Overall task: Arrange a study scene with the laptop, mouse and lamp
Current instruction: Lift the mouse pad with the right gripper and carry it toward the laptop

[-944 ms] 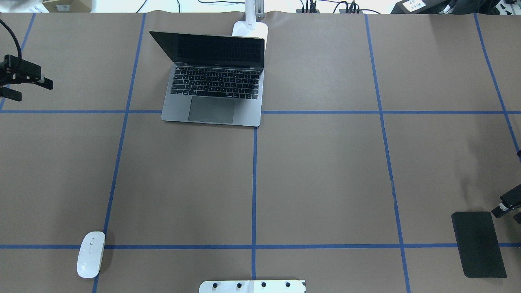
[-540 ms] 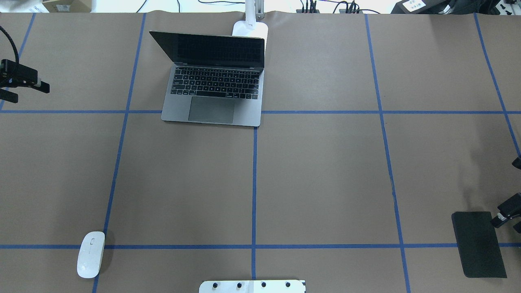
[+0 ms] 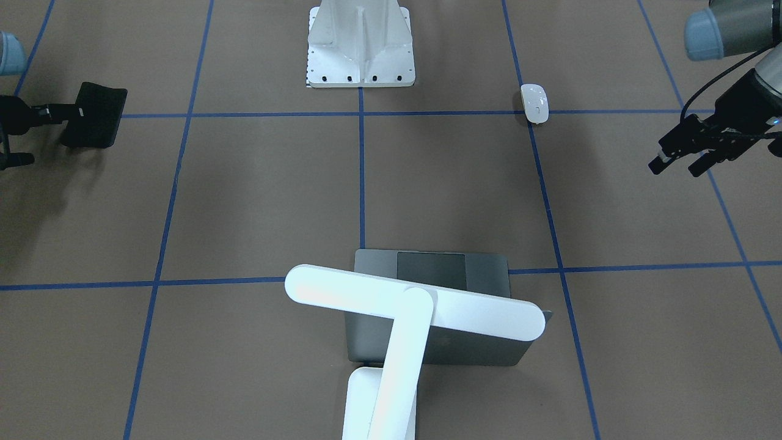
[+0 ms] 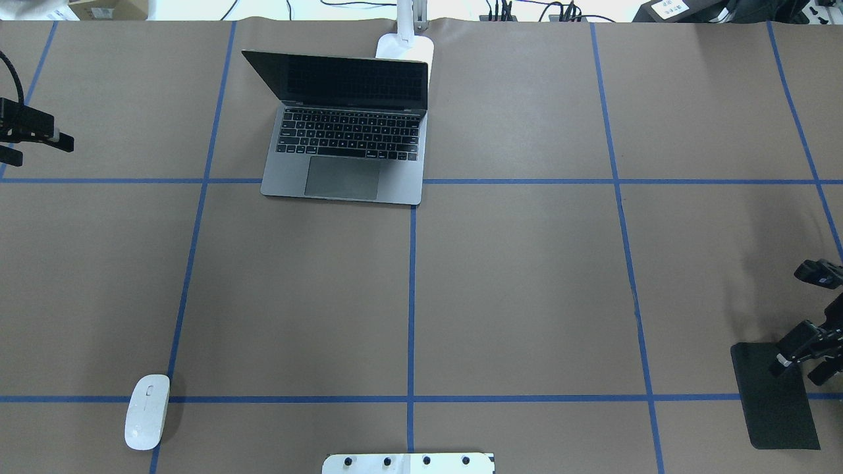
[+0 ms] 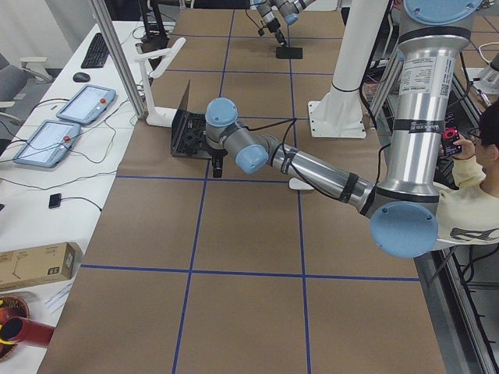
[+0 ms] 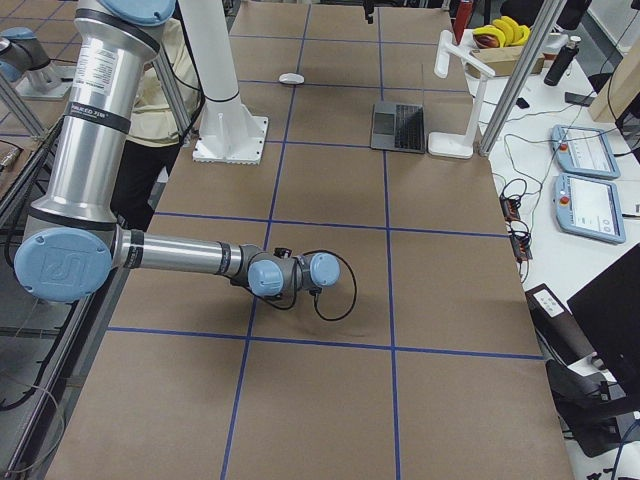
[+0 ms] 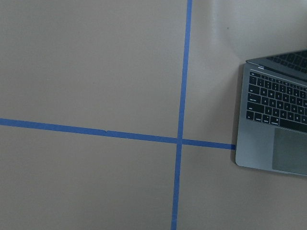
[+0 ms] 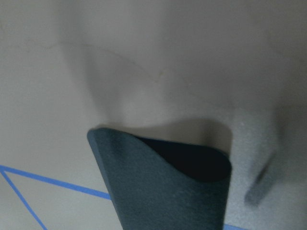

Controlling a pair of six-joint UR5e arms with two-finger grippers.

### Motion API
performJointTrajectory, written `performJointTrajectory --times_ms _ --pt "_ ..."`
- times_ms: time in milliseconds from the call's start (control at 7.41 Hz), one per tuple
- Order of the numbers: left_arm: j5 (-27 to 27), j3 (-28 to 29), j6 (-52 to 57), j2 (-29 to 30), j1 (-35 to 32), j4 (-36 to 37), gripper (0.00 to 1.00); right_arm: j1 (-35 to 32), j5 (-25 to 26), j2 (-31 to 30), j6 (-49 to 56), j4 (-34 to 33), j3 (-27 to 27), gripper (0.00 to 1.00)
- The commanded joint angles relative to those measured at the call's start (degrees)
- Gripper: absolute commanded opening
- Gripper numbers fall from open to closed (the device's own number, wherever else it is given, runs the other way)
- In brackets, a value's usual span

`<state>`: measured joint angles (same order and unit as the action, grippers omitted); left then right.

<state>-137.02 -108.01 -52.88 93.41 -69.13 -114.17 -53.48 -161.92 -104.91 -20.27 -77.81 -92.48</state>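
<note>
The grey laptop (image 4: 346, 145) stands open at the far middle of the table, screen dark. The white lamp (image 3: 415, 308) stands just behind it, its bar head over the lid and its base (image 4: 405, 47) at the far edge. The white mouse (image 4: 147, 411) lies at the near left on a blue tape line. My left gripper (image 4: 36, 150) is open and empty at the far left edge. My right gripper (image 4: 801, 368) is open at the near right. One of its fingers is at the edge of a black pad (image 4: 770, 401), whose edge curls up in the right wrist view (image 8: 163, 191).
A white bolted pedestal (image 3: 360, 49) stands at the near middle edge. Blue tape lines divide the brown table cover (image 4: 527, 296) into squares. Cables and boxes lie beyond the far edge.
My right gripper has moved in and down from the right edge onto the black pad's far corner. My left gripper has drawn back a little toward the left edge.
</note>
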Motion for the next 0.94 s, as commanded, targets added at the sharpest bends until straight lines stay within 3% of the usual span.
performJointTrajectory --times_ms 0,405,674,809 --pt "-0.1 0.1 0.7 0.0 -0.3 0.1 0.99 1.6 2.3 0.1 -0.6 0.0 -0.1 0.99" --pt "-0.1 0.0 0.8 0.0 -0.3 0.0 0.99 1.7 2.8 0.8 -4.2 0.0 -1.3 0.98" --pt "-0.1 -0.1 0.8 0.0 -0.3 0.0 0.99 1.8 3.3 1.1 -4.2 0.0 -1.2 0.86" --pt "-0.1 -0.1 0.8 0.0 -0.3 0.0 0.99 2.1 3.9 1.2 -4.3 0.0 -1.1 0.71"
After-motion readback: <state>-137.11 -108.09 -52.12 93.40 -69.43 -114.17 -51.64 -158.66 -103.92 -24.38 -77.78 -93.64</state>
